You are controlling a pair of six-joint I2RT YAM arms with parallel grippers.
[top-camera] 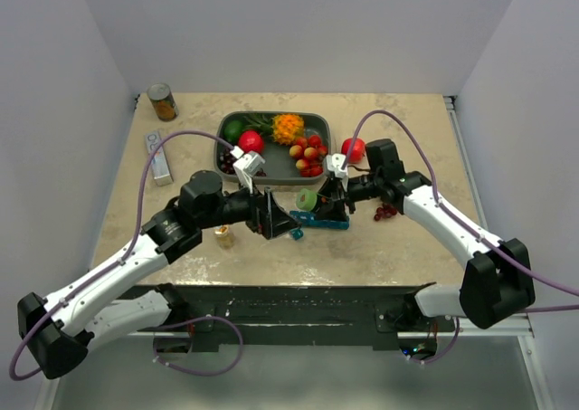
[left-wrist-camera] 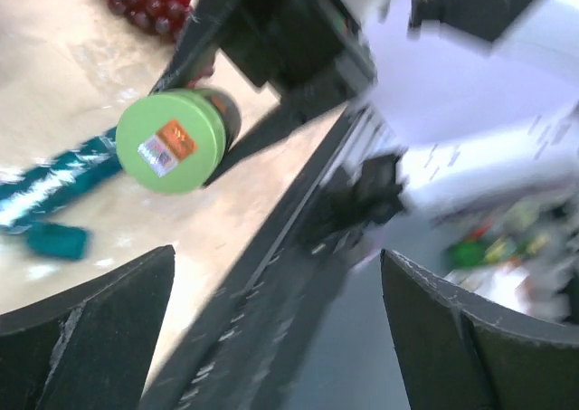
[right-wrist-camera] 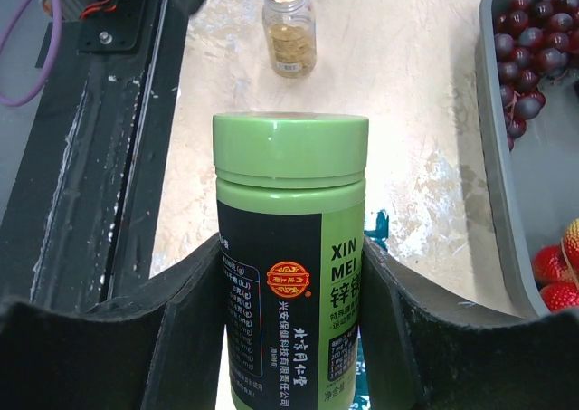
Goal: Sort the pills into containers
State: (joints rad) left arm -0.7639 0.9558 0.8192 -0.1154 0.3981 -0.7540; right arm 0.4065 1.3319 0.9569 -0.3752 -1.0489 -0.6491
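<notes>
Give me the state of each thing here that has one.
green bottle, capped, gripped by the right gripper.
right gripper, shut on the green bottle.
left gripper, open, empty.
small pill jar, upright, lid on.
containers strip, lying flat on the table, one teal piece apart.

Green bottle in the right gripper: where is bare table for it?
Bare: front right, between the grapes and the near edge; far right, behind the red fruit. Crowded: centre, around the teal strip and the bottle, before the tray.

The green pill bottle (right-wrist-camera: pixel 289 247) is smooth, glossy plastic. The teal containers (left-wrist-camera: pixel 54 188) are shiny plastic. The desk (right-wrist-camera: pixel 425 84) is mottled, stone-like and faintly glossy. The fruit tray (right-wrist-camera: pixel 496 157) is matt grey.
</notes>
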